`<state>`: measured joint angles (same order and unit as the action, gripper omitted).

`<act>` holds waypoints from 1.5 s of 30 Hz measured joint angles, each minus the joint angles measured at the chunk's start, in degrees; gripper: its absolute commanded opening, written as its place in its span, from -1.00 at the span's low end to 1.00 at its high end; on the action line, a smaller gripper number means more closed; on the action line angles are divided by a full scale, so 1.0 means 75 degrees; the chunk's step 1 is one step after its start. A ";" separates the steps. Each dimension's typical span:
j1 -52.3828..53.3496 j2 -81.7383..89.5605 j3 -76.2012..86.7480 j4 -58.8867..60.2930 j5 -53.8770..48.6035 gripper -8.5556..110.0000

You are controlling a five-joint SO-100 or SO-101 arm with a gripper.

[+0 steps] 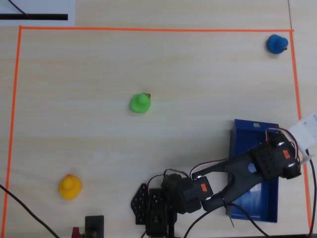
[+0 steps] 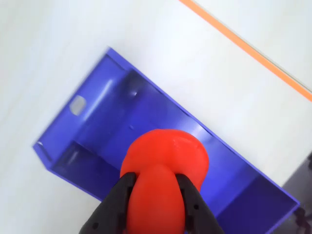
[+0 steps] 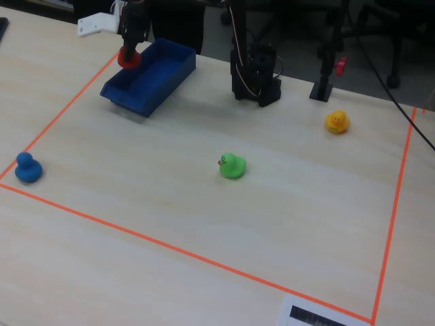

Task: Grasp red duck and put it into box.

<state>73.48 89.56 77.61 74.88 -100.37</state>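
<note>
The glossy red duck [image 2: 165, 158] is pinched between my gripper's [image 2: 156, 179] black fingers and hangs above the inside of the blue box [image 2: 97, 97]. In the fixed view the red duck [image 3: 129, 58] sits at the gripper's [image 3: 129, 51] tip, over the box's [image 3: 146, 95] far left rim. From overhead, the gripper [image 1: 280, 163] and arm cover the duck and the middle of the box [image 1: 243, 135]. The box looks empty where its floor shows.
A green duck [image 1: 140, 103] stands mid-table, a yellow duck [image 1: 70, 187] at the lower left and a blue duck [image 1: 276, 43] in the top right corner by the orange tape [image 1: 148, 29]. The arm's base [image 1: 158, 208] is left of the box.
</note>
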 measured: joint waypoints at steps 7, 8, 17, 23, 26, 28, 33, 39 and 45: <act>0.0187 0.0176 0.1723 -0.0797 -0.0176 -0.85; 0.0176 0.0211 0.1980 -0.1055 -0.0234 -0.85; 0.0187 0.0223 0.2777 -0.2250 -0.0445 -0.72; 0.0199 0.0223 0.2789 -0.2449 -0.0445 -0.59; 0.0211 0.0223 0.2836 -0.2555 -0.0527 -0.54; 0.0187 0.0223 0.2953 -0.2625 -0.0551 -0.53; 0.0199 0.0445 0.2988 -0.2672 -0.0551 -0.51; 0.0082 0.0879 0.3000 -0.2754 -0.0141 -0.62; -0.0715 0.1781 0.2719 -0.2531 0.2039 -0.85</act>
<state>68.12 102.92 98.00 55.90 -85.08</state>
